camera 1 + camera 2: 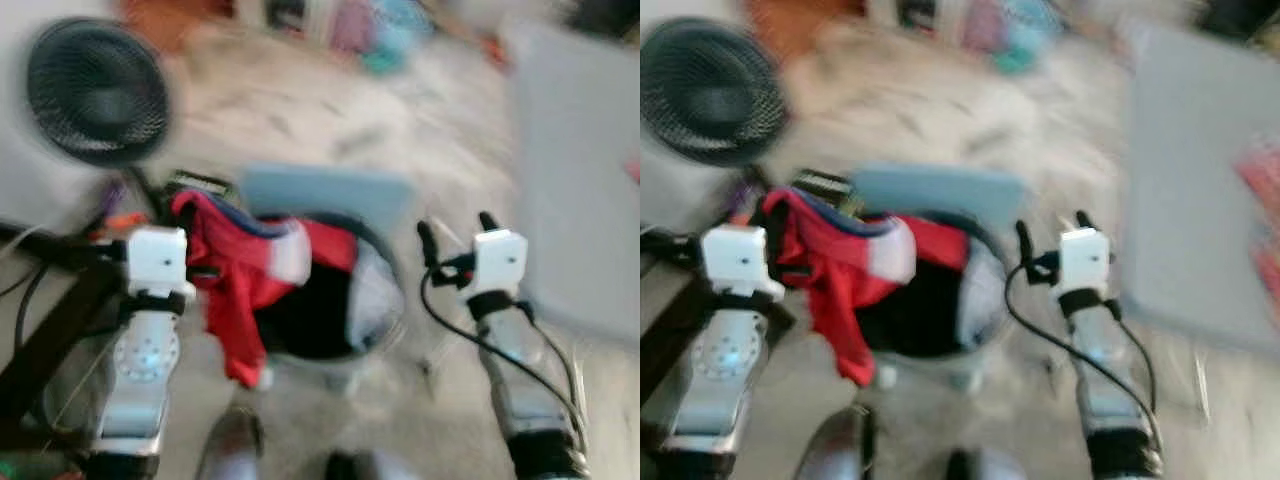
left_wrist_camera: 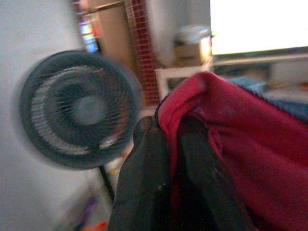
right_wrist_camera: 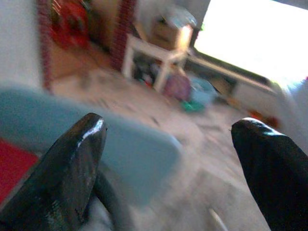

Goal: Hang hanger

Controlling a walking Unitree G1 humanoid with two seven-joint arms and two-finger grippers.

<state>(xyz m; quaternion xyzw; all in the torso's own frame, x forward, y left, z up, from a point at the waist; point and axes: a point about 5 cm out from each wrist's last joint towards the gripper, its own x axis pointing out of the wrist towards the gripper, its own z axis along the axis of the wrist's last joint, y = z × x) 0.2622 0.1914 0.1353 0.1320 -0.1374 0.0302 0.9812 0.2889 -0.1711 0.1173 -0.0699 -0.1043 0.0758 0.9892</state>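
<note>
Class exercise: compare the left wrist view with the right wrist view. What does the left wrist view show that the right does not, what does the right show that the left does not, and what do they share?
Left wrist view only: the left hand, fingers close together on a red garment, and a black fan against a pale wall.

Right wrist view only: the right hand, fingers wide apart and holding nothing, a blue lid before it, and pale floor beyond.

Shared: a small white table and a bright window, both blurred.
</note>
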